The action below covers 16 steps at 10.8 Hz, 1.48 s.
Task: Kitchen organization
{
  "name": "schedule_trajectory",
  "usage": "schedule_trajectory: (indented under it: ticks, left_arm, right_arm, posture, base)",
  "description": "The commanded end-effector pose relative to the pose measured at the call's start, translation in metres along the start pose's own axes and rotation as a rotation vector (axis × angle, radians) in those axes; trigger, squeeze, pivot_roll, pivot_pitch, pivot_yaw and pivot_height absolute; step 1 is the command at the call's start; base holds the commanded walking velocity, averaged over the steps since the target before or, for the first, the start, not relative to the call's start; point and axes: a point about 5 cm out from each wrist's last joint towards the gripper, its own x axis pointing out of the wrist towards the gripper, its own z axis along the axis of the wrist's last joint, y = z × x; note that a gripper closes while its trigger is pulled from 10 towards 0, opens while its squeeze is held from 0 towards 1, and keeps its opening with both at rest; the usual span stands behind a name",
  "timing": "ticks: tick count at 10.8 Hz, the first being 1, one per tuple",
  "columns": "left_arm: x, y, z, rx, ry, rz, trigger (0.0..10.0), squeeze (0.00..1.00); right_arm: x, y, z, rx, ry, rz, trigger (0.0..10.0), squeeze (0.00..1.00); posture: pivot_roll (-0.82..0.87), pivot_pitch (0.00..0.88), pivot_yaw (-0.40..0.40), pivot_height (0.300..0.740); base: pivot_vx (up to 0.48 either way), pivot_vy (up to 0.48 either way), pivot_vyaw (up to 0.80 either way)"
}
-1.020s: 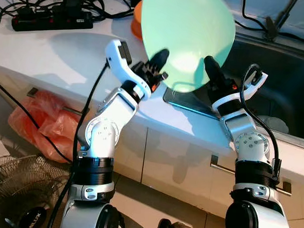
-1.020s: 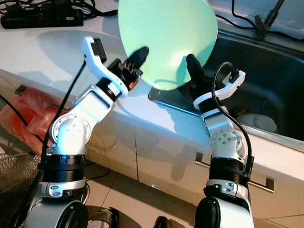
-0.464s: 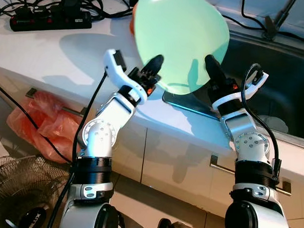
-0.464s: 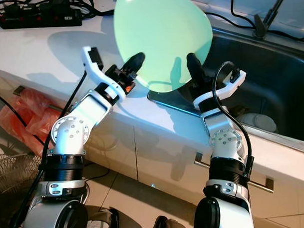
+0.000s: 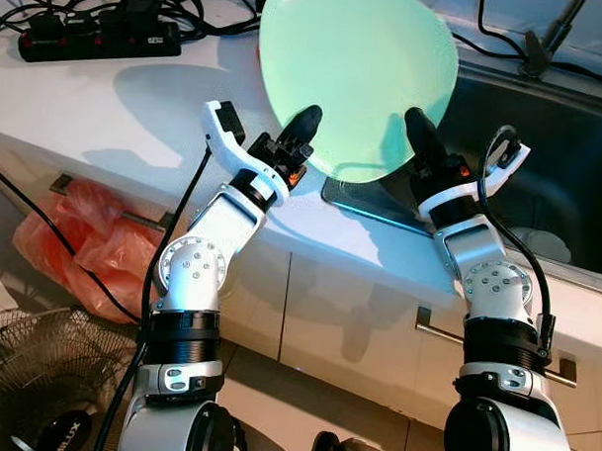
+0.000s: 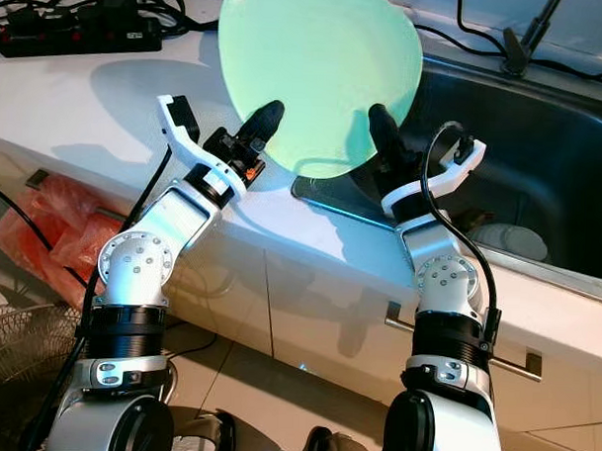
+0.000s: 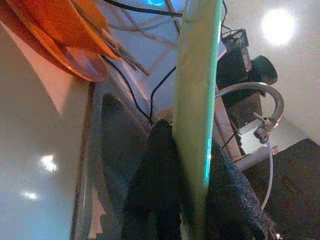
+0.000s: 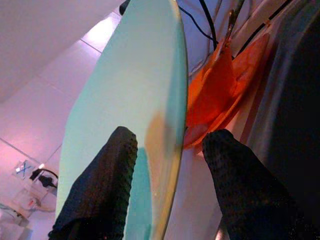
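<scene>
Green plate (image 5: pixel 358 79) upright — left gripper (image 7: pixel 192 200) clamps rim; right gripper (image 8: pixel 165 185) straddles.

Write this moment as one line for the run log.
held: green plate | left gripper: shut on rim | right gripper: fingers astride rim | place: above counter edge, beside sink

glossy smooth green plate (image 5: pixel 358 79); brushed metal sink (image 5: pixel 550 165).

Both arms raised, elbows bent; left claw (image 5: pixel 302 136) pinched shut, right claw (image 5: pixel 419 141) fingers apart.
</scene>
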Motion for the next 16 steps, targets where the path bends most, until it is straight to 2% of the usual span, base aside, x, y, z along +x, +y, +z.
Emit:
schedule_trajectory:
  ticks: [1,4,5,6,13,14,15,16]
  left_arm:
    - [0.005,-0.016,-0.017,-0.087,0.004,-0.078,10.0,0.0]
    - [0.006,-0.013,-0.021,-0.081,0.024,-0.068,10.0,0.0]
    - [0.006,-0.012,-0.022,-0.08,0.027,-0.063,10.0,0.0]
    - [0.006,-0.011,-0.022,-0.079,0.031,-0.061,10.0,0.0]
    - [0.006,-0.009,-0.023,-0.054,0.038,-0.049,10.0,0.0]
    - [0.006,-0.007,-0.025,-0.008,0.041,-0.031,10.0,0.0]
    - [0.007,-0.006,-0.026,0.002,0.043,-0.015,10.0,1.0]
    - [0.007,-0.005,-0.027,0.005,0.049,-0.014,10.0,1.0]
  right_arm:
    - [0.001,0.004,0.002,-0.002,-0.003,0.022,10.0,0.0]
    - [0.002,0.005,0.003,0.0,-0.007,0.022,10.0,0.0]
    - [0.003,0.005,0.002,0.002,-0.009,0.022,6.2,0.0]
    - [0.003,0.005,0.002,0.003,-0.011,0.021,0.0,0.0]
    - [0.002,0.005,0.001,0.007,-0.009,0.027,0.0,0.0]
    - [0.002,0.005,0.001,0.009,-0.011,0.026,0.0,0.0]
    - [0.002,0.005,0.001,0.011,-0.012,0.026,0.0,0.0]
    - [0.002,0.005,0.002,0.014,-0.015,0.027,0.0,0.0]
  posture:
    - [0.07,0.169,-0.043,0.74]
    - [0.07,0.171,-0.042,0.74]
    - [0.07,0.172,-0.041,0.74]
    - [0.07,0.172,-0.04,0.74]
    - [0.07,0.172,-0.042,0.74]
    - [0.07,0.172,-0.042,0.74]
    - [0.07,0.171,-0.042,0.74]
    - [0.07,0.17,-0.042,0.74]
  base:
    - [0.0,0.0,0.0]
    - [0.0,0.0,0.0]
    - [0.0,0.0,0.0]
    - [0.0,0.0,0.0]
    - [0.0,0.0,0.0]
    - [0.0,0.0,0.0]
    - [0.0,0.0,0.0]
    - [0.0,0.0,0.0]
